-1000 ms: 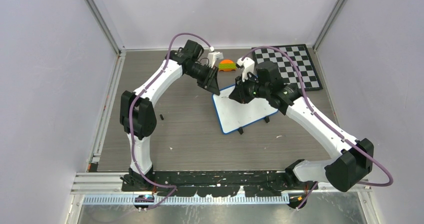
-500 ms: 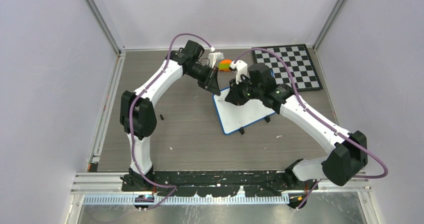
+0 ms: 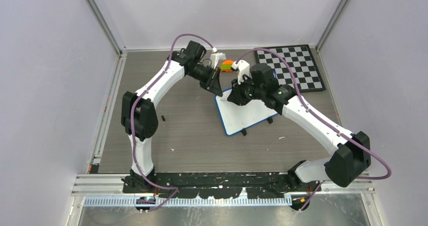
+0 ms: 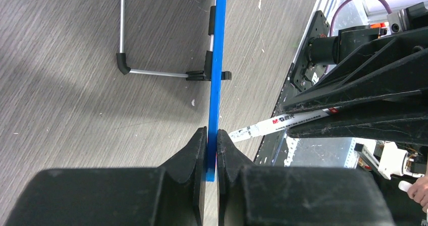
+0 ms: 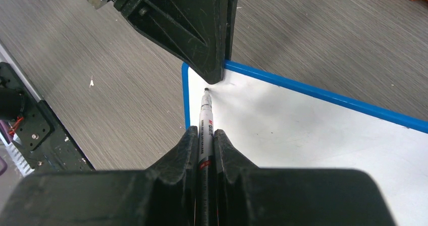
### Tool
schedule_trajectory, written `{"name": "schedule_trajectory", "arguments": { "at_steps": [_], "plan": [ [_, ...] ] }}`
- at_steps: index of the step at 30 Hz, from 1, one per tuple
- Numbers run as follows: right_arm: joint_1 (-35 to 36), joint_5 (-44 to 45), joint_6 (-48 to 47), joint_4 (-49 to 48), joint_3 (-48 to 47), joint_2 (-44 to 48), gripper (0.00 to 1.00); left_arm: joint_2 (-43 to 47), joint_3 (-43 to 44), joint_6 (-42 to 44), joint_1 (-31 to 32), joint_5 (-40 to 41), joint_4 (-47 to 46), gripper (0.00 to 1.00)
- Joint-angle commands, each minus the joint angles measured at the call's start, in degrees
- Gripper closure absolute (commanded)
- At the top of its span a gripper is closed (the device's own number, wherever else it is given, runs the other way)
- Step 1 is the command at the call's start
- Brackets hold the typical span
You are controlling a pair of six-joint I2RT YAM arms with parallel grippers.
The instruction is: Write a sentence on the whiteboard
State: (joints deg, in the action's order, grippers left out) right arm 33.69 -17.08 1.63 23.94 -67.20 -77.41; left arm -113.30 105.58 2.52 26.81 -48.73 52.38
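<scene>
Pinching the blue rim of the whiteboard (image 3: 247, 114) at one corner with my left pincer (image 4: 212, 148); right pincer (image 5: 204, 141) clamped on a marker (image 5: 206, 116), tip just inside that same corner.

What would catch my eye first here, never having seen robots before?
A blue-rimmed whiteboard sits in the middle of the table. The left hand pinches its rim at a corner, while the right hand holds a marker, tip near that same corner. Behind them lie a checkered board and an orange-and-green toy.
</scene>
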Motion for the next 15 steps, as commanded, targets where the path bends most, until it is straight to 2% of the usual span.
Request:
{"name": "schedule_trajectory", "arguments": {
  "at_steps": [1,15],
  "plan": [
    [0.37,1.39,-1.01,-3.13,-0.57,-0.13,1.0,2.99,-0.02,-0.19,-0.09,-0.35,-1.93,1.0],
    [0.33,1.25,-1.11,-1.8,4.23,2.9,1.0,3.08,-0.35,0.1,-0.07,-0.14,-1.83,1.0]
  ]
}}
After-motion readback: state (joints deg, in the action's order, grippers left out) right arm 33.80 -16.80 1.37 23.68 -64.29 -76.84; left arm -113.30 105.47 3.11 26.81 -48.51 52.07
